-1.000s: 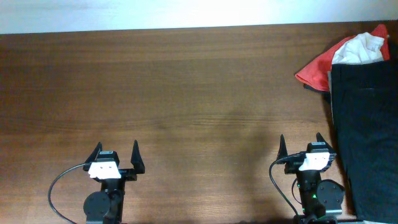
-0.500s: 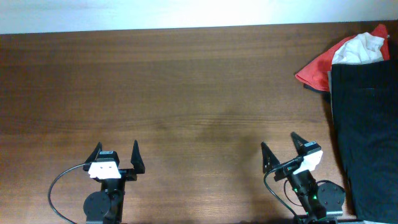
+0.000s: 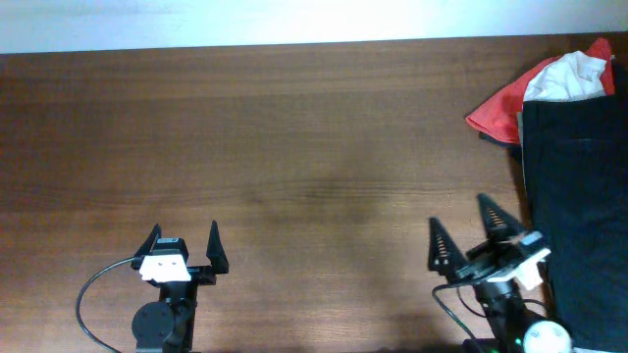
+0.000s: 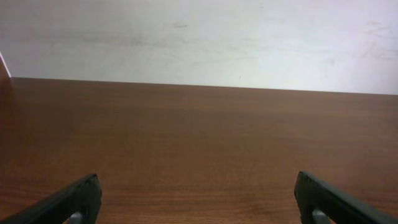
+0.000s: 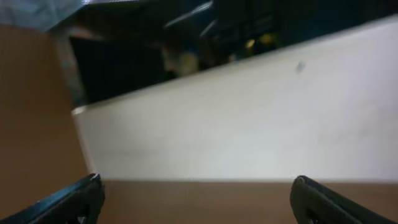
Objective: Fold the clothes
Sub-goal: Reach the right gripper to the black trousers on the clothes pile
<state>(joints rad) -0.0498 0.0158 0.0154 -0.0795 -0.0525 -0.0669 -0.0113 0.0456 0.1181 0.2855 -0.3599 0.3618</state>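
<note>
Two hands, both spread apart, empty: left hand (image 3: pixel 184 230) at 7 o'clock, right hand (image 3: pixel 458 213) at 5, skewed. Clothes (image 3: pixel 559 127) at 2–3 o'clock on bench (image 3: pixel 294 147): black cloth (image 3: pixel 579 206), red cloth (image 3: pixel 496 110), white cloth (image 3: pixel 567 76) beyond.

A black garment (image 3: pixel 579 196) lies flat along the right edge of the wooden bench (image 3: pixel 294 147). At the far right corner, a red cloth (image 3: pixel 496 110) and a white cloth (image 3: pixel 567 76) bunch against it. Near the front edge, the left claw (image 3: pixel 183 240) and the right claw (image 3: pixel 458 212) are spread and hold nothing. The right claw is askew, just beside the black garment.
</note>
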